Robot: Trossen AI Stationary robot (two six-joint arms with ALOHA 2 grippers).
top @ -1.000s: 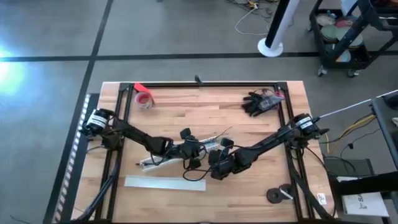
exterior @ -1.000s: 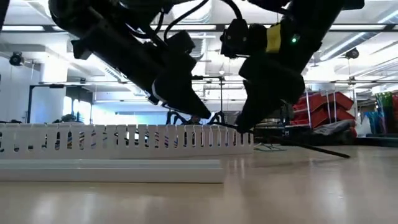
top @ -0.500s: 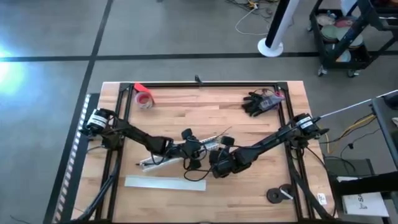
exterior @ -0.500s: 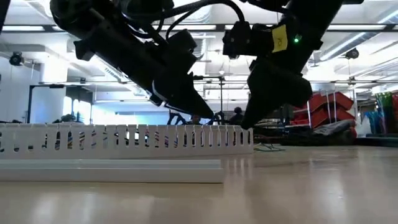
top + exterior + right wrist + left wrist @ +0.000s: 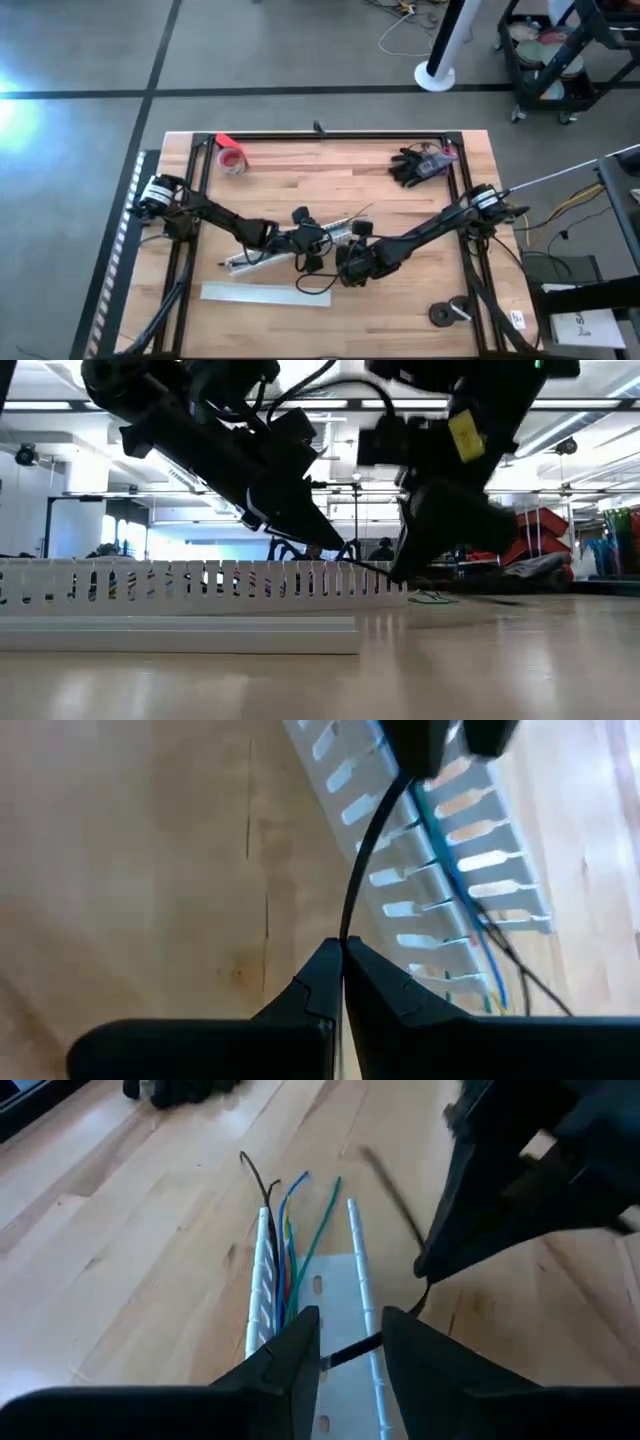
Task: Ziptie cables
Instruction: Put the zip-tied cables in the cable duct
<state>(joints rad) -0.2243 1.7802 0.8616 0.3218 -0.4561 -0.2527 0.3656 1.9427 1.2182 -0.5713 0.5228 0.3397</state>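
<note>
Pinching, right pincer (image 5: 342, 955): fingers pressed together partway along a thin black tie (image 5: 365, 850); it sits mid-bench in the high view (image 5: 352, 262), just beside the left one
Left pincer (image 5: 350, 1342): fingers a narrow way apart with the black tie (image 5: 345, 1350) passing between them; whether they press it I cannot tell; it hangs over the duct's end, at mid-bench in the high view (image 5: 310, 240)
Tie: runs from the right pincer's tips up to the left pincer in the right wrist view, bowed along the way
Cables (image 5: 295, 1245): blue, green and dark wires lying lengthwise inside the duct, their loose ends fanning out past its open end onto the wood; also seen among the slots in the right wrist view (image 5: 470, 910)
Duct (image 5: 340, 1290): white slotted channel lying flat on the bench (image 5: 400, 205), under the left pincer; in the low view (image 5: 200, 585) its slotted wall stands upright
Strip (image 5: 265, 294): flat, white, lying near the duct on the front side
Tape (image 5: 232, 158): red roll at the far left corner
Glove (image 5: 415, 165): black, at the far right
</note>
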